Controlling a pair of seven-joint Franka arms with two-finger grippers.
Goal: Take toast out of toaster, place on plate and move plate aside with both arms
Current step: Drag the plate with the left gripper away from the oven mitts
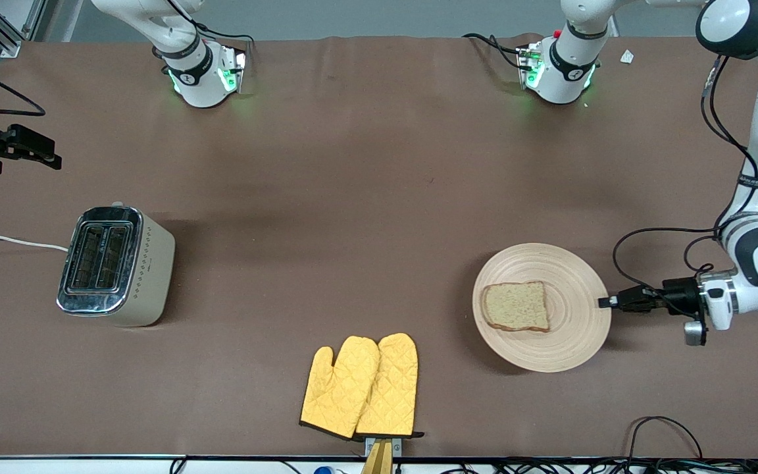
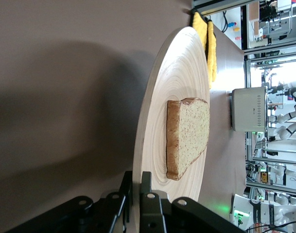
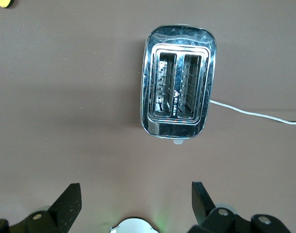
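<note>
Front view shows the toast [image 1: 516, 306] lying flat on the plate [image 1: 576, 342], toward the left arm's end of the table, with both toaster [image 1: 116, 266] slots empty at the right arm's end. What is left, as I judge it, is carrying the lifted plate aside and setting it down. To do that well, the pinch on the rim should stay firm, and the plate should travel level and slowly so the slice does not skid. The left gripper [image 1: 609, 302] reaches in sideways, forearm nearly level with the table, fingers pressed together on the plate's edge. The right gripper [image 3: 135, 201] hangs high above the toaster, pointing straight down, fingers spread wide and holding nothing; it waits. Yellow oven mitts [image 1: 360, 386] lie nearer the camera, apart from the plate.
</note>
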